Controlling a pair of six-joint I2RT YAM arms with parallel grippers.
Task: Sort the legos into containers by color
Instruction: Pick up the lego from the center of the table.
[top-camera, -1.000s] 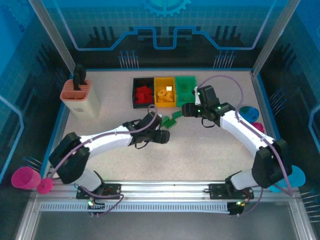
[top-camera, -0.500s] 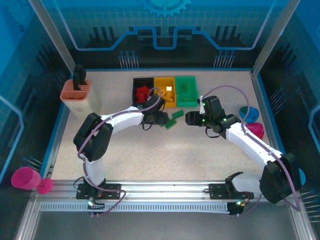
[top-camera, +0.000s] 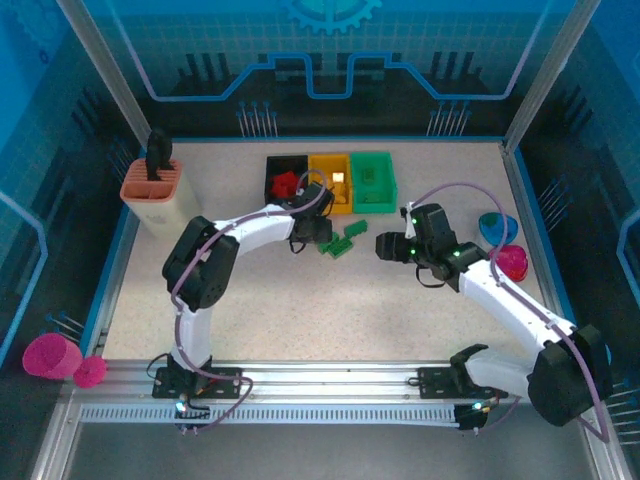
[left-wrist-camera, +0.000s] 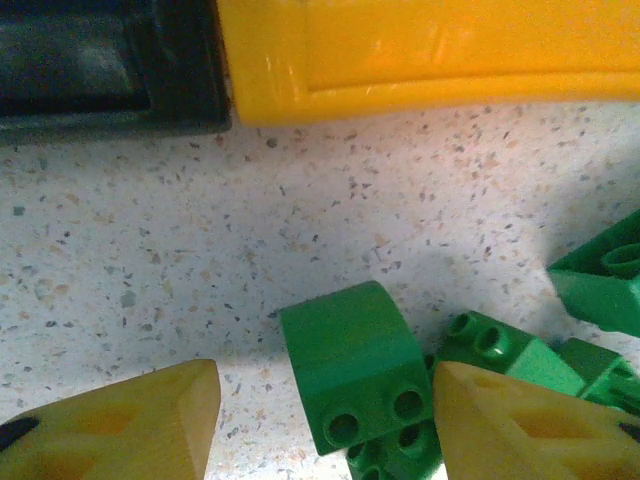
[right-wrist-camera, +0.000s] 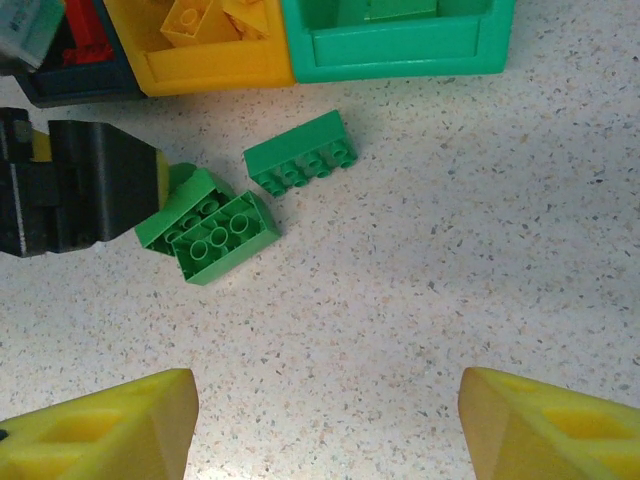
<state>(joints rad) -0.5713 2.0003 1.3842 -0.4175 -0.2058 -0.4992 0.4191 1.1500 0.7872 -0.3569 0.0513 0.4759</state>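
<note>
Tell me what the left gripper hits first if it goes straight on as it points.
Likely the green curved brick between the left gripper's open fingers; the yellow bin stands beyond. Depth is unclear.

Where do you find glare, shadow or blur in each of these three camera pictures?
Top external: evenly lit, blue-tinted walls, the bins small but crisp. Left wrist: very close, glare streaks on the yellow bin, soft shadow right of the green brick, the fingers blurred. Right wrist: green bricks sharp, faint shadow across the table, its fingers soft-edged.
</note>
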